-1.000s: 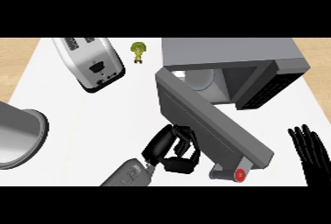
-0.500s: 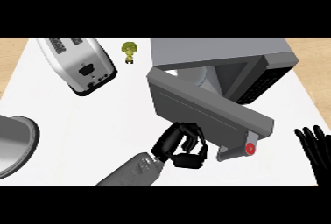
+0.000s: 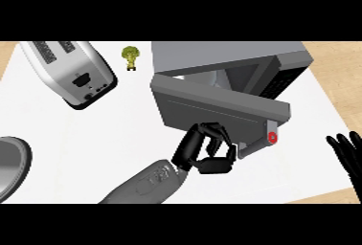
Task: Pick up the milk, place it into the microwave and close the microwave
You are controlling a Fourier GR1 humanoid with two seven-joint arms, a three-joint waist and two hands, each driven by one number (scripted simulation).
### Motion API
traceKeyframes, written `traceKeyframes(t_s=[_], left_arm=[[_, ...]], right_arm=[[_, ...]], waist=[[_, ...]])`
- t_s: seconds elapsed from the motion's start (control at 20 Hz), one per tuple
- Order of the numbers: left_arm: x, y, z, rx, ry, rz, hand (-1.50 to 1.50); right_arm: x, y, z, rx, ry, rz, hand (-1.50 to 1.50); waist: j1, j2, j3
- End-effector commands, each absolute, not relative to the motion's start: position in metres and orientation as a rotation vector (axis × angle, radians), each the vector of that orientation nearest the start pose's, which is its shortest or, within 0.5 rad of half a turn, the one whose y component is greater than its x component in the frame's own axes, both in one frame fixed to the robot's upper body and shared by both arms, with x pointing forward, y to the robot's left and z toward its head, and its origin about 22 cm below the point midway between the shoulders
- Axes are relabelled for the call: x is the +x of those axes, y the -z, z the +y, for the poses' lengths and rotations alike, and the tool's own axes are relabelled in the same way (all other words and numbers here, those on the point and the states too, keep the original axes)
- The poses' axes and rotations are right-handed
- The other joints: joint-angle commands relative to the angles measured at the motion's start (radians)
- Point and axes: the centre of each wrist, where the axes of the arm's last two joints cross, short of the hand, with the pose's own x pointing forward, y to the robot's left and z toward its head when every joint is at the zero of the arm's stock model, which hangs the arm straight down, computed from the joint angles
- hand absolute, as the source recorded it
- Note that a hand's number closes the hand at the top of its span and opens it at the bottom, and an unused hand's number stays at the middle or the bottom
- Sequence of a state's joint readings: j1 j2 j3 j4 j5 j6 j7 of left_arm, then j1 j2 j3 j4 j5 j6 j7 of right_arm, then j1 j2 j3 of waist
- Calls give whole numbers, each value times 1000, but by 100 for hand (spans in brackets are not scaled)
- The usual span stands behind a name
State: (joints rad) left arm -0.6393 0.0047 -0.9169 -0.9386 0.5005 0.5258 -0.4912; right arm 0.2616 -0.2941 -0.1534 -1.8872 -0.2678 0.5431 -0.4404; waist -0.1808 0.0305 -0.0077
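The grey microwave (image 3: pixel 233 52) stands at the back right of the counter. Its door (image 3: pixel 212 107) is swung partway across the opening, with a gap still showing at the right. A red button (image 3: pixel 272 138) marks the door's near end. My left hand (image 3: pixel 201 150) rests against the door's outer face near its lower edge, fingers curled and holding nothing. No milk is visible; the door hides most of the inside. My right hand (image 3: pixel 348 153) rests open at the view's right edge, fingers up.
A silver toaster (image 3: pixel 71 72) lies at the back left. Between it and the microwave stands a small broccoli (image 3: pixel 130 56). A grey round metal vessel (image 3: pixel 10 162) is cut off by the left edge. The white counter (image 3: pixel 71 143) ends close behind my right hand.
The microwave door has swung further toward shut, and my left hand has moved up and right against it. The right hand stays at the right edge.
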Motion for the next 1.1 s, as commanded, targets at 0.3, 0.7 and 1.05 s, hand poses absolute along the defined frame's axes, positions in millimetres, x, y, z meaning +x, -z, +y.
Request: traceKeyframes(t_s=[0.3,0.7,1.05], left_arm=[[308,-13,5,-159,234,-1838,-150],[331,-27,7,-62,115,-1793,-150],[335,-37,5,-64,20,-1803,-150]], right_arm=[[185,-85,-346,286,-397,-2104,-150],[199,-164,-368,-119,-727,-2237,150],[206,-175,-370,-184,-742,-2274,150]], waist=[[-44,13,4],[-79,30,-1],[-76,43,3]])
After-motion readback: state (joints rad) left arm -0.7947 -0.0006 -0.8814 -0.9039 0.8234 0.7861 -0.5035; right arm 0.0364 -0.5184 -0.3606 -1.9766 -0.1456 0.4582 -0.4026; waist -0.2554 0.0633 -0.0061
